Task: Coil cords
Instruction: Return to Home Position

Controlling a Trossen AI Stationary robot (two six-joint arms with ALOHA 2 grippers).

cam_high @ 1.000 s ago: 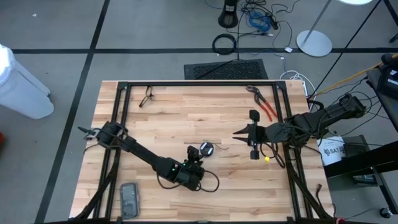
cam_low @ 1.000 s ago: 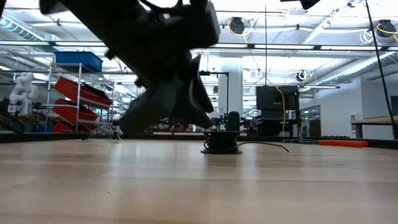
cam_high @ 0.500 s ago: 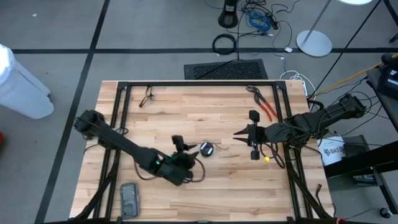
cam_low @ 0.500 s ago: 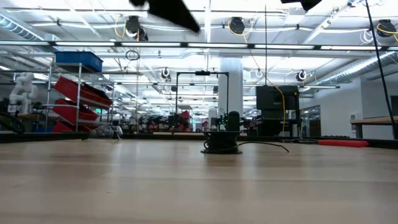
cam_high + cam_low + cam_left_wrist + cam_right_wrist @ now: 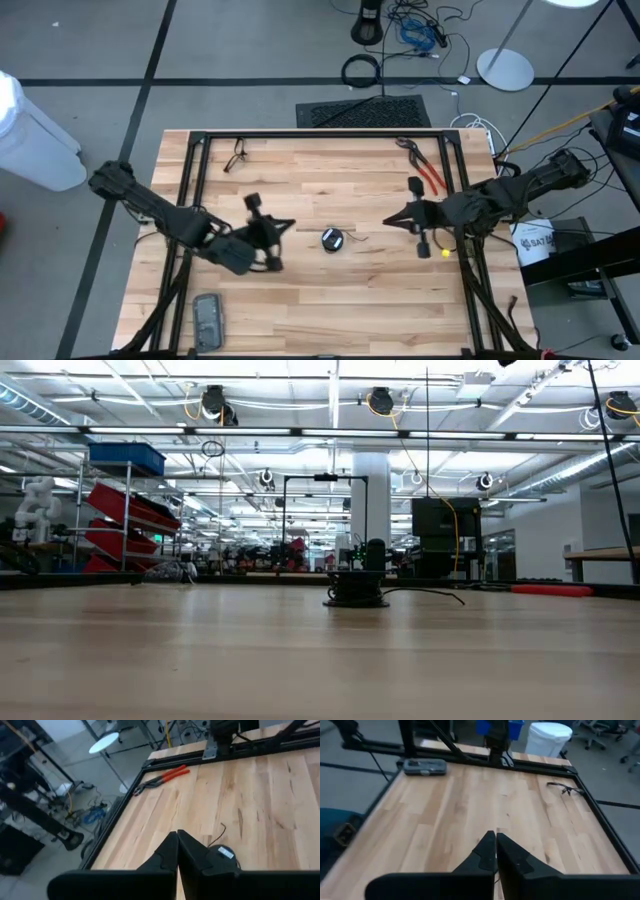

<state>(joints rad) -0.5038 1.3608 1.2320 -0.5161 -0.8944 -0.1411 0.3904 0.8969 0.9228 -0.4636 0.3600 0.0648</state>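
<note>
Centrally, the spool (image 5: 331,239) stands upright on the wooden table (image 5: 330,180), with the thin black cord (image 5: 425,591) wound on it and a short loose tail lying on the boards on the right arm's side. The spool is between the 2 grippers and apart from both, with bare wood on every side of it.

The left gripper (image 5: 291,226) hangs over the table's left half, its tip pointing toward the spool. Its fingers (image 5: 170,851) are pressed together with nothing between them. The right gripper (image 5: 386,221) faces it from the right half, also clenched on nothing, as its fingers (image 5: 489,851) meet along 1 line.

A black frame rail (image 5: 310,133) runs along the table's edges. Clutter lies only at the margins. The red-handled pliers (image 5: 425,170) are near the far right corner, just beside the rail. The glasses (image 5: 235,157) lie near the far left corner. A flat grey case (image 5: 207,318) sits at the near left edge.

The low view shows the spool's side profile and the tail lifting slightly off the wood, which the high view flattens. The left wrist view shows the spool partly hidden behind that gripper's fingers. The right wrist view looks across open boards to the glasses, the case and a white bin (image 5: 547,737) beyond the table.
</note>
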